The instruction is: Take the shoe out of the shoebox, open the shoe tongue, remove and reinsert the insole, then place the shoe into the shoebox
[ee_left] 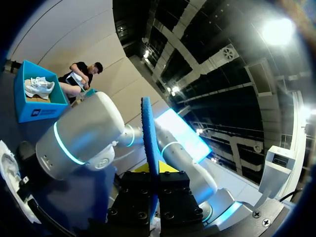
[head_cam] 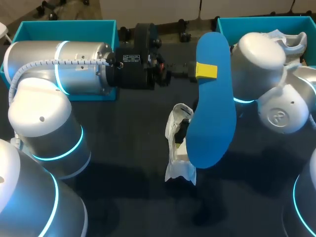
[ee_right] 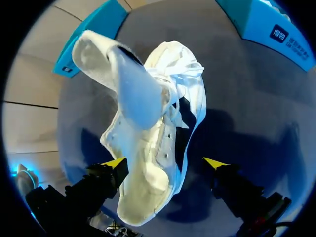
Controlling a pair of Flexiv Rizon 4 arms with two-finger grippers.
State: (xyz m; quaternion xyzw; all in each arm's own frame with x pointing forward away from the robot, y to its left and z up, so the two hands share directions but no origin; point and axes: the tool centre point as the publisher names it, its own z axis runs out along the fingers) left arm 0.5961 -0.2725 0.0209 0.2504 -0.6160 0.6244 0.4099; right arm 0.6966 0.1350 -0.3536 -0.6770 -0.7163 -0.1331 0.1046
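Observation:
The blue insole (head_cam: 213,103) hangs above the table with my left gripper (head_cam: 200,70) shut on its upper part. In the left wrist view the insole (ee_left: 148,133) stands edge-on between the closed fingers of the left gripper (ee_left: 154,173). Under it the white shoe (head_cam: 178,143) lies on the dark table, tongue pulled up. In the right wrist view the shoe (ee_right: 153,133) lies between the wide-open fingers of my right gripper (ee_right: 165,163), which is above it and holds nothing. In the head view the insole hides part of the right gripper.
A teal shoebox (head_cam: 64,29) stands at the back left behind my left arm. A second teal shoebox (head_cam: 247,22) at the back right holds another white shoe (head_cam: 291,39). My right arm (head_cam: 276,98) fills the right side.

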